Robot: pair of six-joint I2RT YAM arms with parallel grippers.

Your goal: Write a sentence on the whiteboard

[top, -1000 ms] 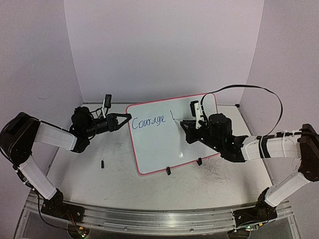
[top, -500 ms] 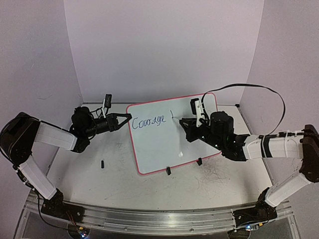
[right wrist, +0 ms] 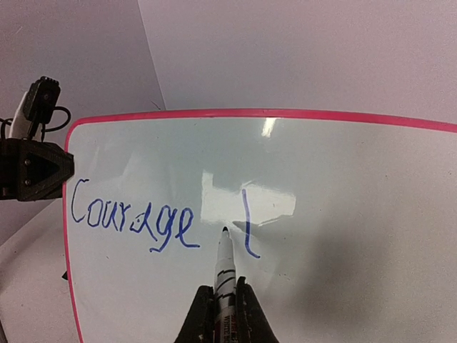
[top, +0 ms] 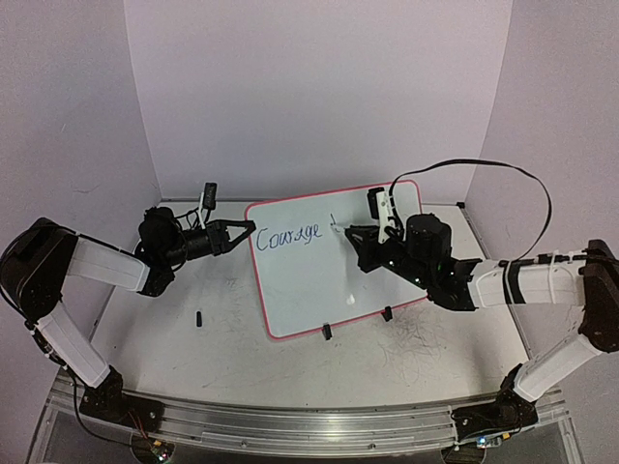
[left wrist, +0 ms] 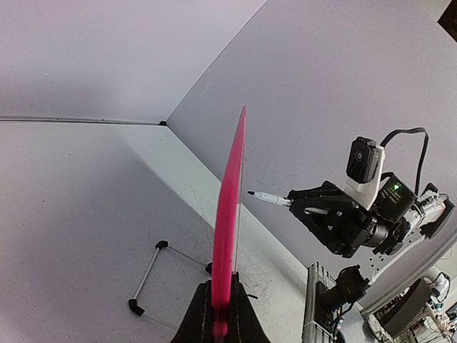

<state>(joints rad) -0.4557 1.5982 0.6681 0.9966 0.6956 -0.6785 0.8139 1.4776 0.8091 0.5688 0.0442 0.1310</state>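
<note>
The whiteboard (top: pixel 319 280) stands tilted on the table, white with a pink rim. My left gripper (top: pixel 253 228) is shut on its left edge, which shows as a pink strip (left wrist: pixel 230 214) between the jaws (left wrist: pixel 220 314). The sentence (right wrist: pixel 132 218) reads "Courage" in blue, followed by one upright stroke (right wrist: pixel 246 229). My right gripper (right wrist: pixel 225 300) is shut on a white marker (right wrist: pixel 225 264). The marker's tip points at the board just left of that stroke. In the left wrist view the marker (left wrist: pixel 268 198) tip stands a small gap off the board.
Two black clip feet (top: pixel 327 332) (top: pixel 387 313) hold the board's lower edge, and a wire stand (left wrist: pixel 146 275) props it from behind. A small black piece (top: pixel 198 318) lies on the scuffed table to the left. Lilac walls close in the back and both sides.
My right gripper has shifted slightly left and up with the marker, away from the upright stroke. The left arm and the board have stayed still.
</note>
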